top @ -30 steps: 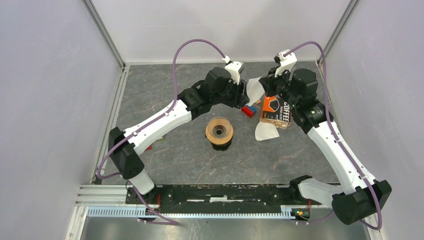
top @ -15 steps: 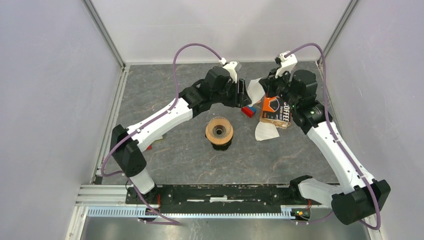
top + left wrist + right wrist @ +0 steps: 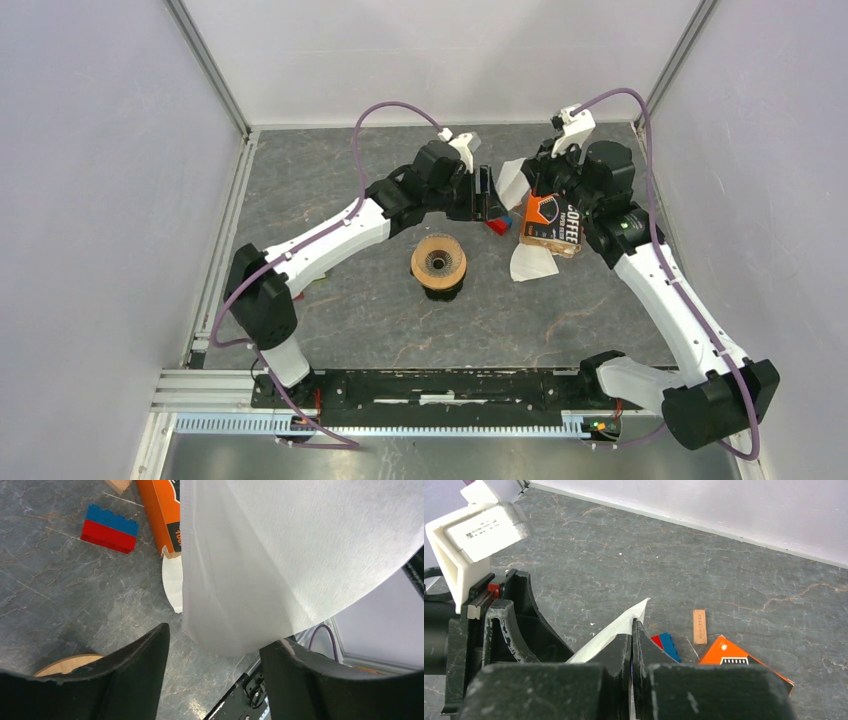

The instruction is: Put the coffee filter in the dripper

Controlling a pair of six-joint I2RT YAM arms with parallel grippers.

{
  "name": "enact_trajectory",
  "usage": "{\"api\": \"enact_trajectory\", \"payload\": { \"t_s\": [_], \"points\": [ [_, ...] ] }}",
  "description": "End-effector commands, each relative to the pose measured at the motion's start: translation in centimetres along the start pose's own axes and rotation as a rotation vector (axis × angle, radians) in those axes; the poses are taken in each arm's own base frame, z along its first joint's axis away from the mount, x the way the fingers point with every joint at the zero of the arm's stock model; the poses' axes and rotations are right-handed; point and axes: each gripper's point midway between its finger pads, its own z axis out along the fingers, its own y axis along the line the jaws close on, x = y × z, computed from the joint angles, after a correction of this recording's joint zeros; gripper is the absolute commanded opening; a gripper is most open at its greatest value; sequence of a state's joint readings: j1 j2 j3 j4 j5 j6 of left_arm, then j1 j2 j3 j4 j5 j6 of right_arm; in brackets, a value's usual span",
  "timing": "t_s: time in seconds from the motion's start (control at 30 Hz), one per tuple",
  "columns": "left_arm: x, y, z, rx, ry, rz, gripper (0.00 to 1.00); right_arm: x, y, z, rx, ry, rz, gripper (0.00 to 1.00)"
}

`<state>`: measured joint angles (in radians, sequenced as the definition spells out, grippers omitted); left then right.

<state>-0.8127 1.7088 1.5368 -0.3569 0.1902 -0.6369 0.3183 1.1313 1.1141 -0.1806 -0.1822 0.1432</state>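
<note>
The coffee filter (image 3: 510, 178) is a thin white paper cone held up in the air at the back of the table. My right gripper (image 3: 528, 182) is shut on its edge; in the right wrist view the paper (image 3: 616, 630) sticks out between the closed jaws of that gripper (image 3: 632, 630). My left gripper (image 3: 490, 196) is open right beside the filter. In the left wrist view the filter (image 3: 280, 555) fills the top, and its lower edge hangs between the spread jaws of the left gripper (image 3: 215, 640). The dripper (image 3: 438, 262) with its wooden ring stands at mid-table; its ring shows at the left wrist view's bottom left (image 3: 65, 664).
A flat-folded white filter (image 3: 530, 263) lies under an orange coffee box (image 3: 555, 222) right of the dripper. A red-and-blue brick (image 3: 497, 222) lies below the grippers. A small wooden stick (image 3: 699, 626) lies left of the box. Walls enclose the table on three sides.
My left gripper has moved down a little beside the held filter, with its wrist turning. The right gripper and the filter have barely moved.
</note>
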Motion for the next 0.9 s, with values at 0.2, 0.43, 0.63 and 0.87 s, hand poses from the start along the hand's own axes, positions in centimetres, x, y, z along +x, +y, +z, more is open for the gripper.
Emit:
{"api": "enact_trajectory", "payload": {
  "t_s": [0.2,0.43,0.63,0.87],
  "points": [
    [-0.6,-1.1,-0.2,0.131,-0.028,-0.078,0.52,-2.4,0.2,-0.8,-0.014,-0.072,0.017,0.00],
    [-1.4,-1.3,-0.3,0.167,-0.037,-0.095,0.53,-2.2,0.3,-0.8,-0.022,-0.072,0.021,0.00],
    [-1.9,-1.6,-1.5,0.186,-0.078,-0.028,0.66,-1.4,-0.7,-0.6,0.025,-0.058,0.027,0.00],
    [-2.4,-2.4,-2.8,0.228,-0.122,0.002,0.71,-0.1,-1.8,0.5,0.083,-0.031,0.168,0.00]
  ]
}}
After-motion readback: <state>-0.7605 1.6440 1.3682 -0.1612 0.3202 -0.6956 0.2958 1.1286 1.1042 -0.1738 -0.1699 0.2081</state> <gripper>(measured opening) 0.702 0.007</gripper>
